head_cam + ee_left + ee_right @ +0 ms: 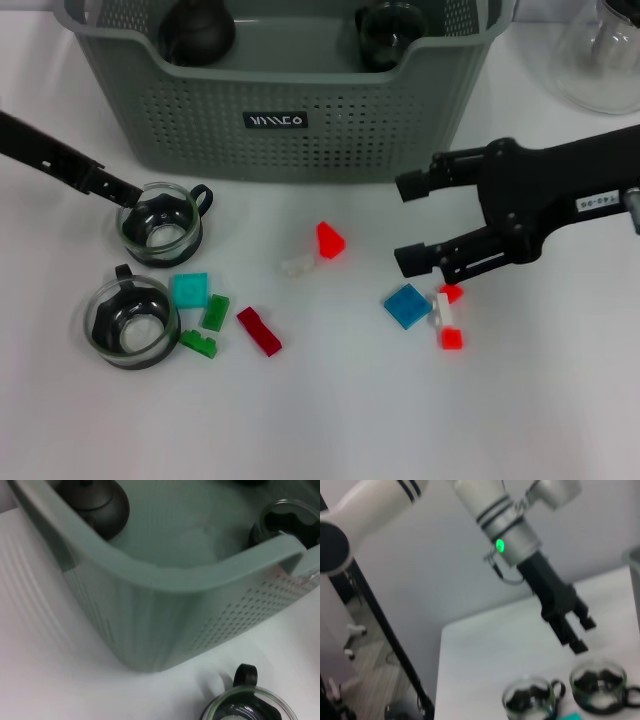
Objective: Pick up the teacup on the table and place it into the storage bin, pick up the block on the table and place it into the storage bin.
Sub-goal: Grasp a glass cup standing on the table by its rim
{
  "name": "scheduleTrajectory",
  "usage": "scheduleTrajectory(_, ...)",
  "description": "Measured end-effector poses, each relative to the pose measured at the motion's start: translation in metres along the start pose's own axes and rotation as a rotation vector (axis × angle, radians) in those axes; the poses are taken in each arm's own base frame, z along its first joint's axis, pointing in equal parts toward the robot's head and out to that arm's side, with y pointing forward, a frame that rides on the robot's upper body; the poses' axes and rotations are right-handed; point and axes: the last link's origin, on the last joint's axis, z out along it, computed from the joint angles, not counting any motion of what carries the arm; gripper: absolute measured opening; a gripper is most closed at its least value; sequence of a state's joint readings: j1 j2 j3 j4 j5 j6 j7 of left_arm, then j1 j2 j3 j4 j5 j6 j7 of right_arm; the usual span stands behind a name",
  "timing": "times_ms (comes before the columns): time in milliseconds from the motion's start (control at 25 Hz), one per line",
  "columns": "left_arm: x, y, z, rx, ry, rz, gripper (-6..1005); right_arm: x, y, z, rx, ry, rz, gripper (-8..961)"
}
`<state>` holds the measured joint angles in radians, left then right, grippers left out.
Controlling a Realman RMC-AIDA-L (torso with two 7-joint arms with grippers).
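Two glass teacups with black handles stand on the white table, one (160, 222) in front of the storage bin (280, 110) and one (130, 322) nearer me. My left gripper (122, 193) hangs open at the rim of the farther teacup (597, 682), holding nothing; the right wrist view shows its fingers (576, 642) just above that cup. My right gripper (412, 222) is open and empty, hovering above a blue block (407, 305) and a red-and-white block (448, 320). The left wrist view shows the bin's corner (150, 580) and the teacup (250, 707) below it.
Inside the bin are a dark teapot (197, 30) and another glass cup (390, 35). Loose blocks lie mid-table: a red wedge (330, 240), a clear piece (297, 266), a teal square (189, 290), two green blocks (215, 312), and a dark red one (259, 331). A glass vessel (600, 55) stands at the back right.
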<state>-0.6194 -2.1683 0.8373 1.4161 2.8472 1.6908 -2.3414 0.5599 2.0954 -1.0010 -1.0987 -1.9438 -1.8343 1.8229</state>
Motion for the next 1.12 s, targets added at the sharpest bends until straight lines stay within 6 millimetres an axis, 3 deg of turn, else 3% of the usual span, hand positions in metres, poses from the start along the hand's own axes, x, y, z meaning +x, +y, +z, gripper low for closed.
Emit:
scheduleTrajectory(440, 0.01, 0.006, 0.015, -0.006, -0.028, -0.039, 855, -0.001, -0.012, 0.013, 0.016, 0.106, 0.026, 945)
scheduleTrajectory(1120, 0.0, -0.002, 0.057, 0.008, -0.078, -0.046, 821, -0.001, -0.014, 0.014, 0.018, 0.1, 0.022, 945)
